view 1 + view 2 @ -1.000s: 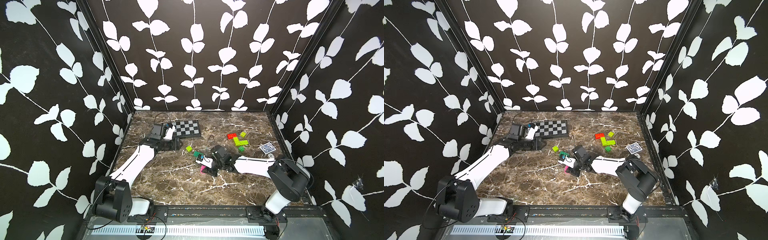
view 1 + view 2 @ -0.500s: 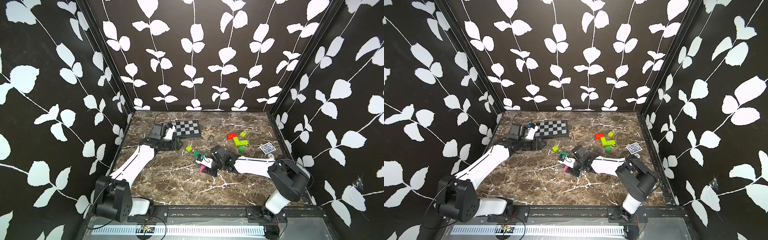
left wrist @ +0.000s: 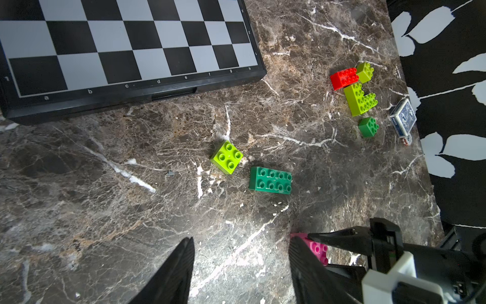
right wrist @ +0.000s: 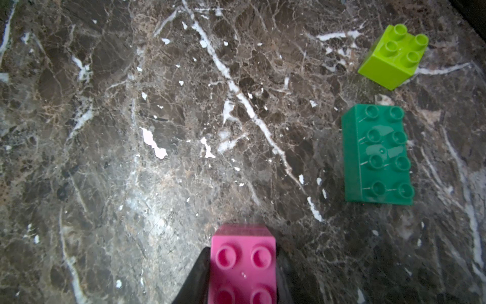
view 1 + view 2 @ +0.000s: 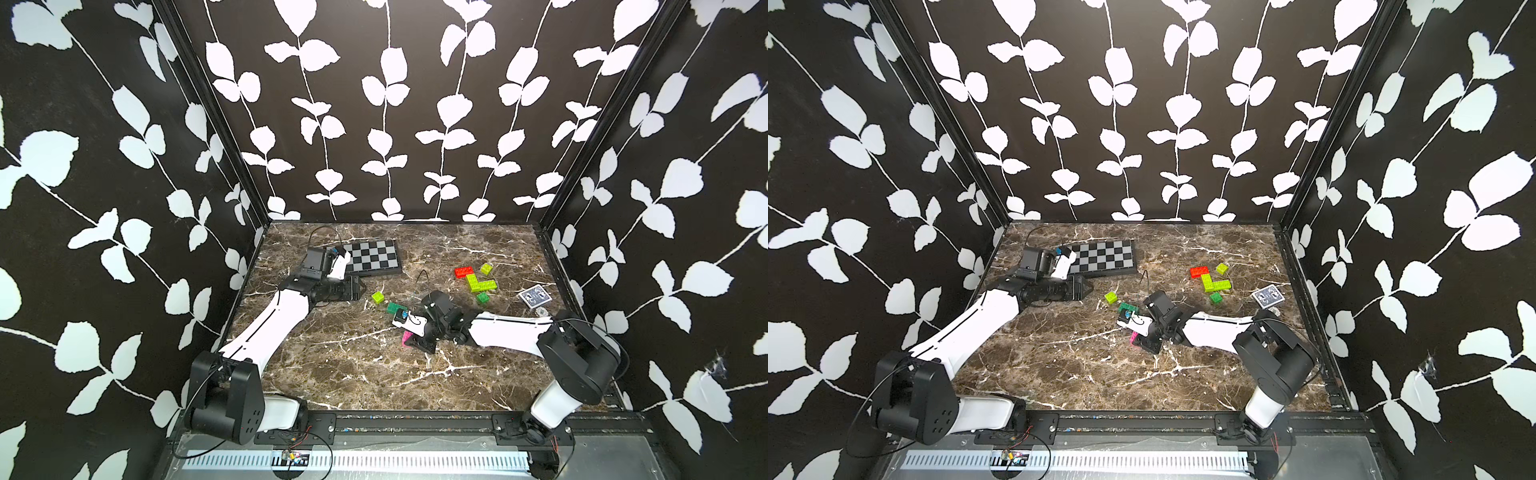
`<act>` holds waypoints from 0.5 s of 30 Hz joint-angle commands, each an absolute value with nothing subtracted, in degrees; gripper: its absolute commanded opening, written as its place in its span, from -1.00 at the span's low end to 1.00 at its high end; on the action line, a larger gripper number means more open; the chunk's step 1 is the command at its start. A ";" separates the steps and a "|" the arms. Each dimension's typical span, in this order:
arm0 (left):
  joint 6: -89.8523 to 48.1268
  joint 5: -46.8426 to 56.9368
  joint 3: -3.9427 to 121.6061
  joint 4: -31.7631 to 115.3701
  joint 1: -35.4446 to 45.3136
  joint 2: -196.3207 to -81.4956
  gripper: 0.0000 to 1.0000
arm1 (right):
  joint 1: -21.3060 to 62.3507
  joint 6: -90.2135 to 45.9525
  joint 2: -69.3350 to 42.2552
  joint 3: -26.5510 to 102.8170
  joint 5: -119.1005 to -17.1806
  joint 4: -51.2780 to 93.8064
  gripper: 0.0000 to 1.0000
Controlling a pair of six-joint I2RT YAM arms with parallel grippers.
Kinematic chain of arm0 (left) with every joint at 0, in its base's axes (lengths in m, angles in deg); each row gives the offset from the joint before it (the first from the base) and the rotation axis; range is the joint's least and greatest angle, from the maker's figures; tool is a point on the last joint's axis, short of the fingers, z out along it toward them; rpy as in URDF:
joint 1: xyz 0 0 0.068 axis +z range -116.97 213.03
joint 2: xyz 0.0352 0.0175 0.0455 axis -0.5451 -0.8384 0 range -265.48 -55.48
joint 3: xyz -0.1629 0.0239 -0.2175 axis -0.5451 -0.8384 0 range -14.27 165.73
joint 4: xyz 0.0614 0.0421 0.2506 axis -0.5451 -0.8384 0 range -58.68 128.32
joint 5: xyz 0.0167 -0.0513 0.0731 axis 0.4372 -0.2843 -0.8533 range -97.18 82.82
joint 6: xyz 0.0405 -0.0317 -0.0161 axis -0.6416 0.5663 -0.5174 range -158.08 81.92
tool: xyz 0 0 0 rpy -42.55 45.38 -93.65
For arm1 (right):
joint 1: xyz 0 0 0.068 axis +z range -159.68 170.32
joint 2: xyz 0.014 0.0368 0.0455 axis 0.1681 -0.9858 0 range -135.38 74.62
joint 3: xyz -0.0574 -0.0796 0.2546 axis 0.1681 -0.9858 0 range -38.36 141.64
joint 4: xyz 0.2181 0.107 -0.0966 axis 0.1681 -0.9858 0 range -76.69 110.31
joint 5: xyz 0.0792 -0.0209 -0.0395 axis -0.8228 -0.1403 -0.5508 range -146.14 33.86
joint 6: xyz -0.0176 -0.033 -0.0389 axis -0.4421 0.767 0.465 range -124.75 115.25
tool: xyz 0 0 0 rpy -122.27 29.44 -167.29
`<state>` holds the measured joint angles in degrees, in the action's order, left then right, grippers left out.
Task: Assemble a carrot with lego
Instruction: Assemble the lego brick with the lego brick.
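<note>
Carrot not yet started: in both top views no stack is seen and the lego (image 5: 480, 284) lies loose on the table (image 5: 332, 365). A pink brick (image 5: 404, 339) is gripped by the right gripper (image 5: 415, 343) near the table's middle. A dark green brick (image 5: 397, 308) and a lime brick (image 5: 378, 297) lie just beyond it, apart from each other. A red brick (image 5: 463, 272) and more green pieces are grouped well apart, towards the card deck (image 5: 535, 297). The left gripper (image 5: 360, 286) is held beside the chessboard (image 5: 374, 257).

Left wrist view: its fingers (image 3: 181, 263) are seen parted and empty. The pink brick shows just past one of them, clasped by the right gripper. The lime and dark green bricks lie ahead, untouched.

Right wrist view: the fingers (image 4: 200, 265) are closed on the two long sides of the pink brick, studs up. Whether it is lifted off the table cannot be told. The dark green brick lies to one side, well clear of the fingertips, with the lime brick beyond it.

Step judged in hand: the tip piece is secured. The next move is judged to call for carrying it to a partner brick, squaring studs to sockets and pressing, probably with the left gripper steadying the other piece
</note>
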<state>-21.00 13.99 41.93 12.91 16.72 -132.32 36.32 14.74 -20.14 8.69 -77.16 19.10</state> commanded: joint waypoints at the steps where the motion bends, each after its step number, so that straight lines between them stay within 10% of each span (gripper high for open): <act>1: -20.26 14.70 41.80 12.57 16.69 -132.25 0.20 | 35.35 14.55 -20.12 7.26 -76.97 12.24 -0.58; 15: -20.30 15.14 42.75 12.41 16.69 -133.03 0.20 | 36.66 10.59 -25.87 6.32 -75.55 14.16 -0.66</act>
<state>-20.50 14.58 41.93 12.91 16.72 -132.91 36.10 12.25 -21.14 8.71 -78.05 19.38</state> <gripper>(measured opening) 0.601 0.320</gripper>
